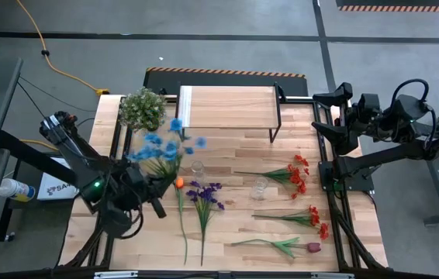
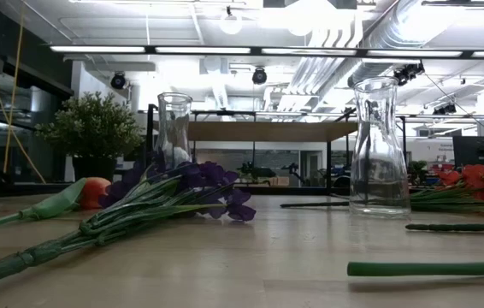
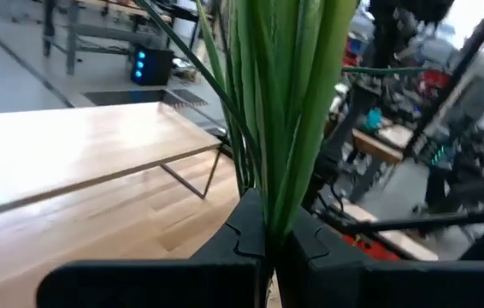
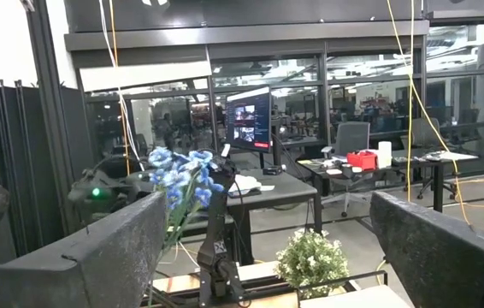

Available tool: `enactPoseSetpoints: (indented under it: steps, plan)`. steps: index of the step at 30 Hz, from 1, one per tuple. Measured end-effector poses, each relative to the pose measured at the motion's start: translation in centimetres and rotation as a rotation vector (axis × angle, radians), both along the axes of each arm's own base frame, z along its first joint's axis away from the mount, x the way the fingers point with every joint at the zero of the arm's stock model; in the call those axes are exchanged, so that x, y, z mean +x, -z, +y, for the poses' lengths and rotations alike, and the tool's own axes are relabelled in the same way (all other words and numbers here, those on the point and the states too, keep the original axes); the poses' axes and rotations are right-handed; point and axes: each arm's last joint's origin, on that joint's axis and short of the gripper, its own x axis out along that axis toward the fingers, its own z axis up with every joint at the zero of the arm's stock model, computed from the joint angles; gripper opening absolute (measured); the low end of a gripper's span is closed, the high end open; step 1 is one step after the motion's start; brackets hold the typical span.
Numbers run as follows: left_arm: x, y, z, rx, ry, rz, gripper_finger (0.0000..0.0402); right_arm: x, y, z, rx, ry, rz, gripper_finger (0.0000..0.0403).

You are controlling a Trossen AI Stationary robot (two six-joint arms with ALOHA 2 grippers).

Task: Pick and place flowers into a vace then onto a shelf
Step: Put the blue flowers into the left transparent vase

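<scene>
We see the blue flowers blurred above the table. In the left wrist view their blooms are cut off; only stems show. The shelf stands partly hidden behind two glass vases.

Little text on anything here can be read.

- High view: overhead, straight down on the whole table.
- Low view: tabletop level, close behind the purple flowers.
- Wrist views: both see the blue flowers.
</scene>
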Motion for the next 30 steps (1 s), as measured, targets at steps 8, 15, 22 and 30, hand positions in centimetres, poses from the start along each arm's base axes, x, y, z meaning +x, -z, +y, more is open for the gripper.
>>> enactPoseSetpoints:
  steps: [8,15,22,30]
  plan:
    - [4.2,-2.8,3.1,0.114,0.153,0.047,0.0038,0.0,0.0,0.0,0.004,-0.008,-0.001,0.0394]
    - [5.8,-4.3,5.9,0.164,0.265,-0.008,0.0038,0.0,0.0,0.0,0.005,-0.013,-0.001,0.0394]
    - [6.4,-3.7,8.2,0.176,0.295,-0.058,0.0038,0.0,0.0,0.0,-0.001,-0.012,-0.001,0.0394]
    - [4.3,-1.2,10.5,0.154,0.315,-0.219,0.0038,0.0,0.0,0.0,-0.002,-0.011,-0.001,0.0394]
